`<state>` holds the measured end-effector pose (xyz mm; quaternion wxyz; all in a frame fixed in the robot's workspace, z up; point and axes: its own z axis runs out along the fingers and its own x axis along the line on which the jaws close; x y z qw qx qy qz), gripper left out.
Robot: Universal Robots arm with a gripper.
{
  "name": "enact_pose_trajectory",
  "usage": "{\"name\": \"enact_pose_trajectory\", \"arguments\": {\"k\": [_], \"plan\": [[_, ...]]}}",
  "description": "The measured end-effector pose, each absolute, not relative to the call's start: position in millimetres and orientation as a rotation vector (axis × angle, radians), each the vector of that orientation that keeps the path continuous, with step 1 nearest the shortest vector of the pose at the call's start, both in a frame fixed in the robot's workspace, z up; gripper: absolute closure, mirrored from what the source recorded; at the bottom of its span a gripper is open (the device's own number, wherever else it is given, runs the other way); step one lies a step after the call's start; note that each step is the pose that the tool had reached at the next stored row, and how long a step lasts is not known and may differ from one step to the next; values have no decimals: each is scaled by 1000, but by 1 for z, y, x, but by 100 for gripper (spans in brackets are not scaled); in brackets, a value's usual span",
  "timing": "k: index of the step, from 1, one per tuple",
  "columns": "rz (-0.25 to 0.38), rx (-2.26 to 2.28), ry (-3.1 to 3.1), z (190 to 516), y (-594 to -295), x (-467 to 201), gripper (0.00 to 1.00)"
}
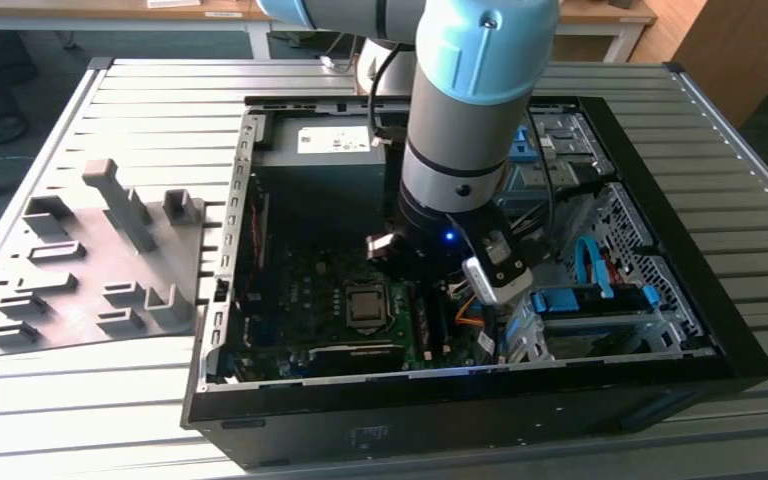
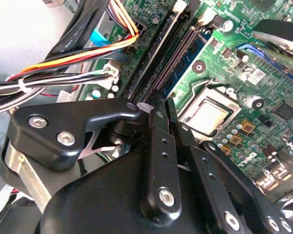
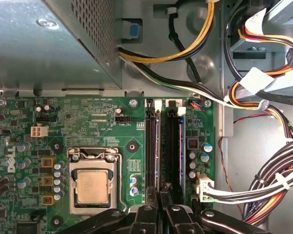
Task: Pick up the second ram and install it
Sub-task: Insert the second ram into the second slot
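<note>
The gripper (image 3: pixel 160 204), fingers pinched nearly together on the second ram (image 3: pixel 170 146), stands over the memory slots (image 2: pixel 173 53) beside the CPU socket (image 3: pixel 91 184) on the motherboard (image 3: pixel 95 124); seating it well means pressing squarely and evenly.

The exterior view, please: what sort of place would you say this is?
Probably a robotics lab or workshop bench: an open computer case lies on a slatted metal table, with a grey fixture tray beside it and desks behind.

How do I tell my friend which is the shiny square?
Look inside the open black computer case at the green board. The silver square sits in a metal frame beside the long black slots; nothing else nearby is flat and shiny.
</note>
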<state>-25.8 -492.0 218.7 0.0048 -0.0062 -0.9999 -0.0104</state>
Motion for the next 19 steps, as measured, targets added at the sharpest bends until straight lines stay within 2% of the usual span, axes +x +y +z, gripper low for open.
{"name": "enact_pose_trajectory", "arguments": {"k": [19], "plan": [[-31, -1, -3131, 215, -492, -25, 86]]}}
